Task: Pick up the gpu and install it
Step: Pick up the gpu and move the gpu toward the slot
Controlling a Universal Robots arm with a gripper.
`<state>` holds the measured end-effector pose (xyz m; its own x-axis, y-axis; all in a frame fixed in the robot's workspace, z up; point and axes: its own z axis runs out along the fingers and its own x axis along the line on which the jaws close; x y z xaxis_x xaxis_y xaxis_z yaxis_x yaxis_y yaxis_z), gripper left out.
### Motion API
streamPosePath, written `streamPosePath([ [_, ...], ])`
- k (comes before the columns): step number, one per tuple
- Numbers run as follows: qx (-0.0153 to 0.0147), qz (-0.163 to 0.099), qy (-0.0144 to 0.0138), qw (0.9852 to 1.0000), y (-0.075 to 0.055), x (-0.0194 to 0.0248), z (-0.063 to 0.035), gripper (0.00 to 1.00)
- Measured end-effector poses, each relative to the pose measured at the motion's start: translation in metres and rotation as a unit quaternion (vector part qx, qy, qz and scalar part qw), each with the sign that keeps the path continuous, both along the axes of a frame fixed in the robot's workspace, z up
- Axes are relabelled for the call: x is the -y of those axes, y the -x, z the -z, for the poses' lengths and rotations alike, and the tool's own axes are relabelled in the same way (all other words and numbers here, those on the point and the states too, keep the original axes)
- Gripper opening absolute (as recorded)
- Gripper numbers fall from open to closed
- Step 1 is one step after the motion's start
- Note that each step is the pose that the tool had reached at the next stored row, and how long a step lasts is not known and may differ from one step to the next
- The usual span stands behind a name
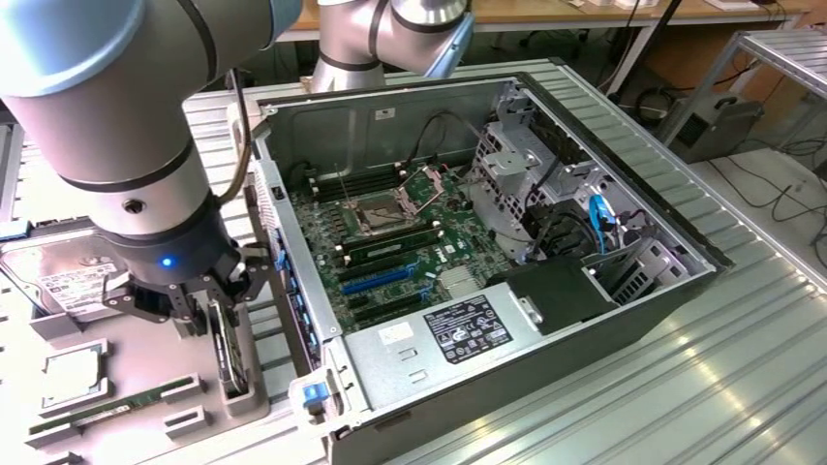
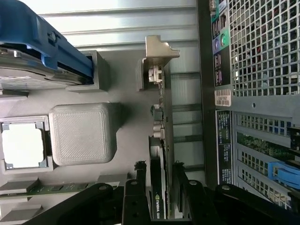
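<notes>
The task is at its very start: the long, thin, dark gpu [image 1: 232, 360] with its green board edge stands on its long edge in a slot of the grey plastic holder tray [image 1: 149, 354], on the exterior view's left of the open black computer case [image 1: 543, 363], and is not yet lifted. The black pincer [image 1: 213, 315] of the silver arm is lowered over the card and partly open. In the wrist view its two fingers [image 2: 132, 199] stand one on each side of the card with a small gap on both sides, so it straddles the gpu [image 2: 162, 124] without pinching it. The card's silver metal bracket [image 2: 159, 49] is at the end far from the pincer [image 2: 159, 190]. The other parts lie in their own seats in the tray: a boxy silver hard drive [image 1: 52, 276], a square silver processor chip [image 1: 72, 380] and a narrow green memory stick [image 1: 110, 409]. Inside the case, which lies on its side on the ribbed metal table [image 1: 737, 378], the green motherboard [image 1: 413, 237] is exposed and its long blue expansion slot [image 1: 387, 278] holds no card. Judging from this, gripping, lifting, carrying and seating the card all remain to be done.
</notes>
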<state>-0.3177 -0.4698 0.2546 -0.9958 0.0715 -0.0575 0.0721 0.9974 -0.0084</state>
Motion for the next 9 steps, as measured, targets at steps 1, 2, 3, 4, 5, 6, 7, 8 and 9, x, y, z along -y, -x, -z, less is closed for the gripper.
streamPosePath([
  [1, 0.0000, 0.000, -0.0012, 1.0000, 0.000, 0.0000, 0.0008, 0.36],
  [2, 0.0000, 0.000, -0.0027, 1.0000, 0.000, 0.0000, 0.0017, 0.36],
  [3, 0.0001, 0.000, -0.0039, 1.0000, 0.000, -0.0001, 0.0027, 0.36],
  [4, 0.0002, 0.000, -0.0055, 1.0000, 0.000, -0.0001, 0.0049, 0.36],
  [5, 0.0002, 0.000, -0.0058, 1.0000, 0.000, 0.0000, 0.0088, 0.36],
  [6, 0.0001, 0.000, -0.0058, 1.0000, 0.000, 0.0000, 0.0095, 0.36],
  [7, 0.0001, 0.000, -0.0058, 1.0000, 0.000, 0.0000, 0.0101, 0.36],
  [8, 0.0001, 0.000, -0.0057, 1.0000, 0.000, 0.0000, 0.0107, 0.36],
  [9, 0.0001, 0.000, -0.0054, 1.0000, 0.000, -0.0001, 0.0111, 0.36],
])
